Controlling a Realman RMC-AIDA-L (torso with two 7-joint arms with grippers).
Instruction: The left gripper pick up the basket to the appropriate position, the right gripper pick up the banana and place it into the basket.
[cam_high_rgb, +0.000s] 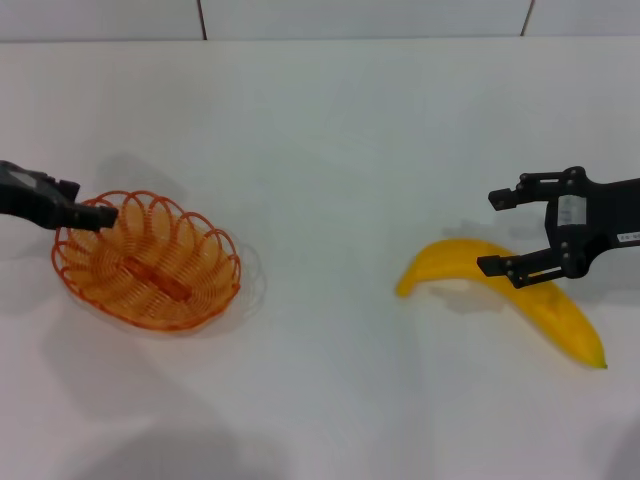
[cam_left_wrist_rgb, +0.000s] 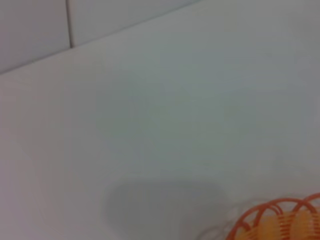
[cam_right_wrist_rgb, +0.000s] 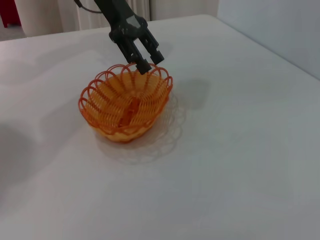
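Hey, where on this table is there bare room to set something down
The widest bare patch lies between the basket and the banana; the table behind both is bare too. Crowded: the basket's rim, where the left gripper sits, and the banana under the right gripper.

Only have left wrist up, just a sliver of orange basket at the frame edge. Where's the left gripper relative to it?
Observer: The left gripper is at the rim of the basket, on the robot's left side of it.
Operator: Basket lifted?
Observer: No, it looks to be resting on the table.
Operator: Right side?
Observer: The right gripper is over the banana, jaws open. The banana lies on the table, well apart from the basket.
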